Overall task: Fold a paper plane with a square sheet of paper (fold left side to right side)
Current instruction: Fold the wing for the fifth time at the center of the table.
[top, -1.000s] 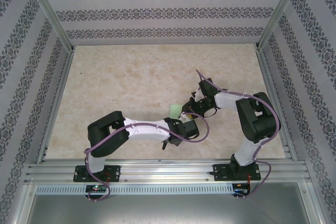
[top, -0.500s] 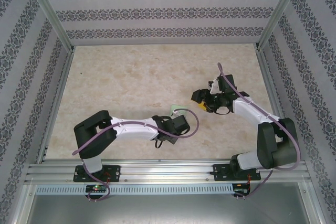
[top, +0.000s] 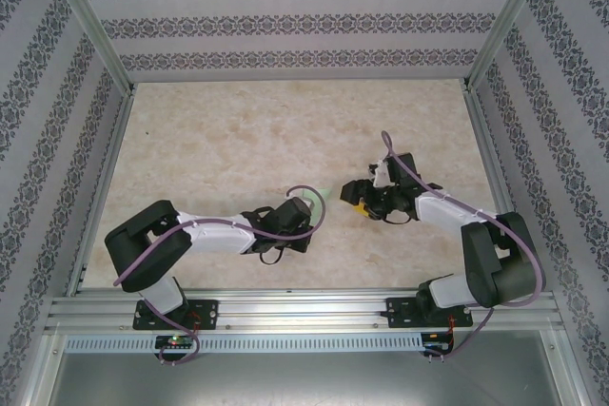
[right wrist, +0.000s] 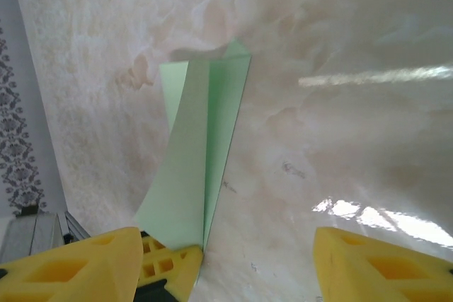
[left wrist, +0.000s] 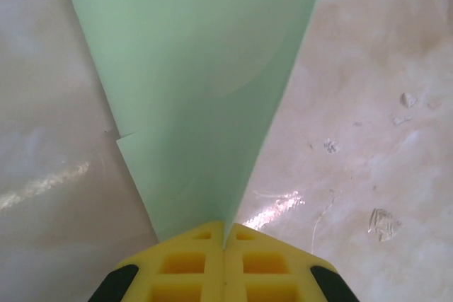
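Pinches paper point(left wrist: 191, 68) by narrow end in left pincer point(left wrist: 225, 242), long axis straight ahead. Holds right pincer point(right wrist: 226, 266) spread, near, at paper's right.

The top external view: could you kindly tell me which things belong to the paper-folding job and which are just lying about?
Job in hand:
- pale mint-green folded paper sheet
- left gripper, shut on the paper's narrow end
- right gripper, open, near the paper

Just there:
- beige marbled tabletop
- patterned enclosure walls
- aluminium front rail
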`<state>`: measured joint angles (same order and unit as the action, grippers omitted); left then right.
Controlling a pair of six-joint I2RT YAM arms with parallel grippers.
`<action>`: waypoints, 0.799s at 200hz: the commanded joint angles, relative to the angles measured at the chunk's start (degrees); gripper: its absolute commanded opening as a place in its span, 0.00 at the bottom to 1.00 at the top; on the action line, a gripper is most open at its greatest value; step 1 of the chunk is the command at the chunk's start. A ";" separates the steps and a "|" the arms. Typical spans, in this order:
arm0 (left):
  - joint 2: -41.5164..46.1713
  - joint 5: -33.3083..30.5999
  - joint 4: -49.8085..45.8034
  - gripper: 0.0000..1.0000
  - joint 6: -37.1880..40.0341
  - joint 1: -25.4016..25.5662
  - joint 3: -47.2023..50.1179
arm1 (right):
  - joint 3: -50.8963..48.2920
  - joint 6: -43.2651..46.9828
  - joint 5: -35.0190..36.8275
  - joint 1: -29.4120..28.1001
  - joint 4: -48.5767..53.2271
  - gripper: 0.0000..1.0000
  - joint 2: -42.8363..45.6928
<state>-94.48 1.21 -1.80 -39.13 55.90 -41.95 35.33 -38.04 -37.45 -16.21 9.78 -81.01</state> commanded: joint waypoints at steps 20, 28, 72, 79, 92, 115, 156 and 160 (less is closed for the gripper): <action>1.31 6.97 12.61 0.03 -5.03 -3.05 4.07 | -1.00 -0.97 3.26 -5.68 -7.40 0.66 -2.15; 1.38 7.75 13.07 0.03 -5.36 -3.54 4.30 | -0.79 -1.09 3.76 -6.61 -7.73 0.66 -3.01; 1.93 11.23 13.78 0.03 -6.49 -5.57 4.29 | -0.68 -1.26 4.93 -9.69 -11.20 0.65 -5.82; 1.70 11.72 14.29 0.03 -6.90 -5.86 4.33 | -0.87 -1.56 4.93 -10.01 -12.08 0.65 -6.21; 1.27 12.77 15.33 0.03 -7.77 -6.40 4.35 | -0.88 -2.16 5.29 -10.72 -13.29 0.64 -6.99; 0.45 13.75 15.70 0.03 -8.63 -6.90 3.92 | -0.11 -3.30 5.62 -12.03 -15.03 0.61 -8.90; -0.61 14.30 16.98 0.02 -9.97 -7.25 4.44 | 1.45 -4.07 6.38 -13.51 -15.94 0.59 -11.64; -0.75 14.35 17.21 0.02 -10.20 -7.29 4.55 | 1.54 -4.10 6.49 -13.49 -15.81 0.59 -11.74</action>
<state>-94.15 14.33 11.70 -47.37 49.47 -38.04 35.31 -41.28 -32.60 -28.88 -3.79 -91.33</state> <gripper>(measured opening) 0.057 0.590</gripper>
